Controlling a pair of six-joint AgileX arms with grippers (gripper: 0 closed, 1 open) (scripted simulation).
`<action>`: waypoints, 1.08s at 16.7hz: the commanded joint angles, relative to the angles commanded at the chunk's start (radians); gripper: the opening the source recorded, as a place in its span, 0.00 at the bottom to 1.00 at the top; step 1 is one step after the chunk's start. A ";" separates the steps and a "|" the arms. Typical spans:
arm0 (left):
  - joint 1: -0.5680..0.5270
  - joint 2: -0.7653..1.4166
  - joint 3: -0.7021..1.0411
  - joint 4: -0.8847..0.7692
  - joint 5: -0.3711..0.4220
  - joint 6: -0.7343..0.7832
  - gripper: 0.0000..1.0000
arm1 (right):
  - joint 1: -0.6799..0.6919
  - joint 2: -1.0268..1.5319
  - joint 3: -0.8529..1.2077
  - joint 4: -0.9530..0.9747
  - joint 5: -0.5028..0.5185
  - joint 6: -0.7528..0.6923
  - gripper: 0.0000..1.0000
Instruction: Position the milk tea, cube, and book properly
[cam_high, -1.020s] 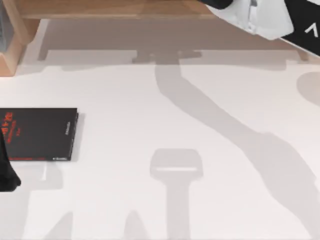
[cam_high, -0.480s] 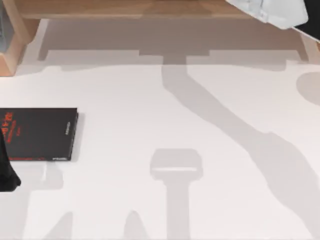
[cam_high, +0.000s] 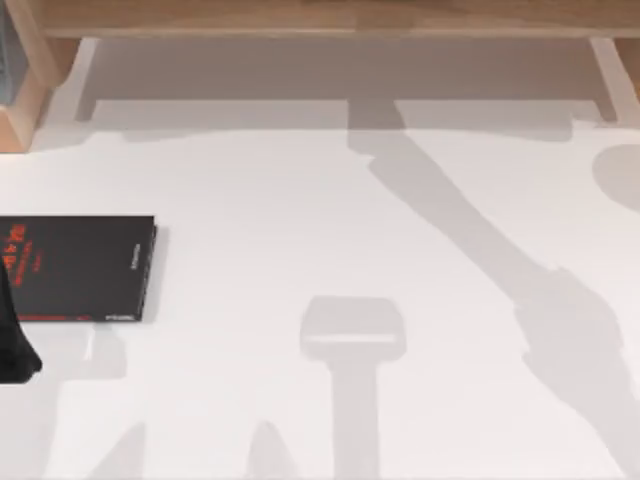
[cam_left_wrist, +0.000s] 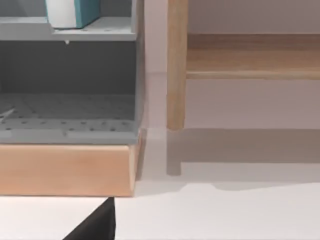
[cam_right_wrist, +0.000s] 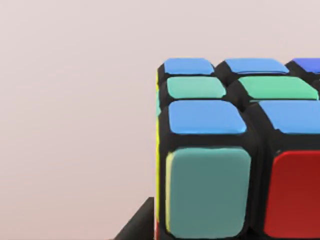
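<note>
The cube (cam_right_wrist: 225, 150) hangs close before the right wrist camera against a plain pale wall, showing blue, green, teal and red stickers between black edges. My right gripper is shut on it, and one dark finger (cam_right_wrist: 136, 226) edges in beside its lower corner. In the left wrist view a white and teal carton, the milk tea by its look, stands on the upper level of a grey shelf unit (cam_left_wrist: 70, 75). My left arm (cam_high: 12, 345) sits parked at the table's left edge.
A thin black book with red lettering (cam_high: 78, 268) lies flat at the table's left. A wooden shelf (cam_high: 320, 18) runs along the back edge, with a wooden post (cam_left_wrist: 177, 65) beside the grey unit's wooden base (cam_left_wrist: 65, 167). Arm shadows cross the white tabletop (cam_high: 300, 200).
My right arm has lifted away past the top right corner of the top view, and its shadow has shifted right. The left arm and the black book have not moved.
</note>
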 joint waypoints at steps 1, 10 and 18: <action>0.000 0.000 0.000 0.000 0.000 0.000 1.00 | -0.011 0.050 0.086 -0.027 -0.009 -0.002 0.00; 0.000 0.000 0.000 0.000 0.000 0.000 1.00 | -0.095 0.447 0.416 -0.189 -0.131 -0.044 0.00; 0.000 0.000 0.000 0.000 0.000 0.000 1.00 | -0.095 0.450 0.414 -0.191 -0.132 -0.044 0.30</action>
